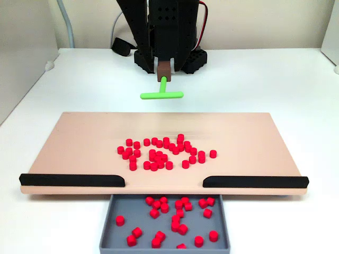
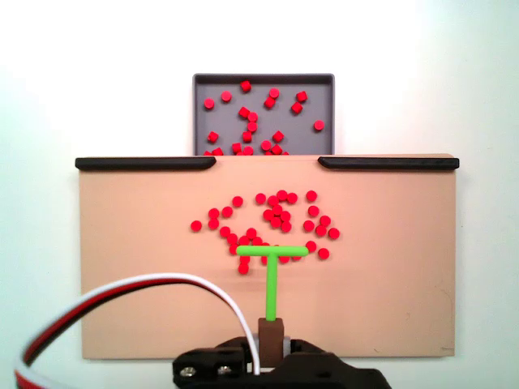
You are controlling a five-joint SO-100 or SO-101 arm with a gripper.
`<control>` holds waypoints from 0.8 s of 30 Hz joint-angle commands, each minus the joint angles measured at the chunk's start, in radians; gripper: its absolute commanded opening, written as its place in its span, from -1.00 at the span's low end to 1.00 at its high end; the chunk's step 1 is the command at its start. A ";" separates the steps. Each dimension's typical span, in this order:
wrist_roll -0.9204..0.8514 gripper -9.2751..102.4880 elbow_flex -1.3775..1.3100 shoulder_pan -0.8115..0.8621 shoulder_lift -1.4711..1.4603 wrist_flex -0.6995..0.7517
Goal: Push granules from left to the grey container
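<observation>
One tan flat rectangular board [image 1: 254, 137] carries two black strips [image 1: 71, 180] along one edge, with roughly thirty-five small bright red cylindrical pellets [image 1: 159, 156] loose on its surface. One shallow grey plastic tray [image 2: 324, 89] with low walls holds about twenty more of the same red pellets. There is one green T-shaped pusher tool [image 2: 271, 279], and one black robot arm [image 1: 167, 26]

Granules [image 1: 164, 153] lie mid-board [image 1: 79, 143], more in the container [image 1: 114, 222] below its front edge.
</observation>
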 commanded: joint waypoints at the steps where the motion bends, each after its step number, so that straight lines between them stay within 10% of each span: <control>1: -0.008 -0.84 -0.006 -0.009 -0.006 0.000; 24: -0.005 -0.84 -0.006 -0.021 0.002 0.000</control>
